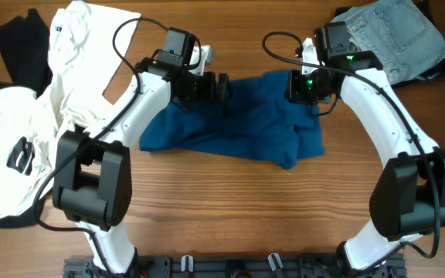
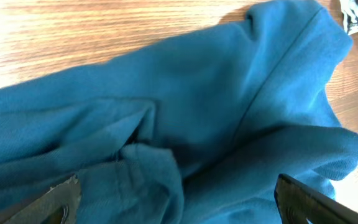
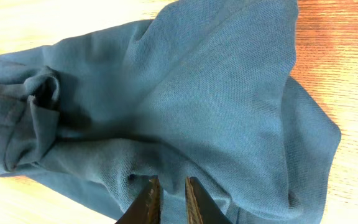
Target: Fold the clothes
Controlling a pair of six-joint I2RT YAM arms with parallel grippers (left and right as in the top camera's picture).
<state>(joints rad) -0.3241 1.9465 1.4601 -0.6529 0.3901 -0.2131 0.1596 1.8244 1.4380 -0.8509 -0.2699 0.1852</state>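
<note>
Two grippers sit at the far edge of the blue garment, which lies crumpled mid-table, apart from the white T-shirts and the jeans, likely so each arm can take one side and spread it before folding. The left gripper has its jaws wide apart above a bunched fold. The right gripper has its jaws nearly together, empty above the cloth.
</note>
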